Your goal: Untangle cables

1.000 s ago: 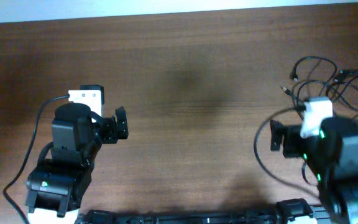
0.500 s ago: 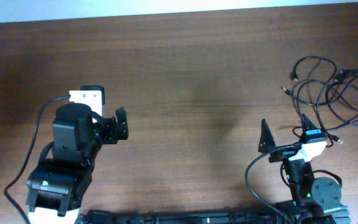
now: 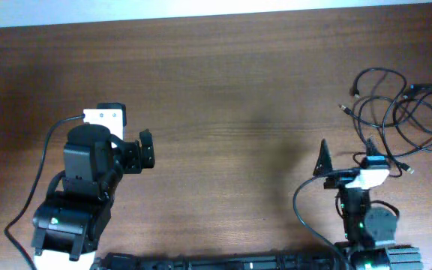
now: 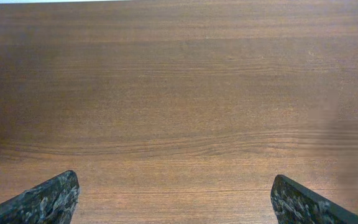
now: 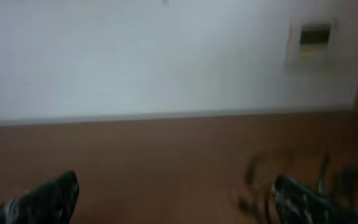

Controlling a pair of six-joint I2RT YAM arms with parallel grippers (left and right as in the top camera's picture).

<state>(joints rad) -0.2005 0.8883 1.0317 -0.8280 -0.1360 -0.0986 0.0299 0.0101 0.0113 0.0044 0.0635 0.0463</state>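
The cables (image 3: 400, 112) are thin black cords lying in loose, overlapping loops at the far right of the wooden table, with small plug ends toward the left of the pile. In the right wrist view they show only as a dark blur (image 5: 328, 177) at the lower right. My right gripper (image 3: 346, 163) is open and empty. It sits near the front edge, below and left of the cables, and does not touch them. My left gripper (image 3: 147, 150) is open and empty at the left side, far from the cables. Its fingers (image 4: 173, 199) frame bare wood.
The wooden table (image 3: 231, 90) ends at a pale wall (image 5: 135, 56) along the far side. A thick black wire (image 3: 306, 206) loops beside the right arm's base. The left arm's own wire (image 3: 40, 161) curves at its left.
My right arm has come down a little beside the cables and tilted its gripper up. The left arm and the cables have not moved.
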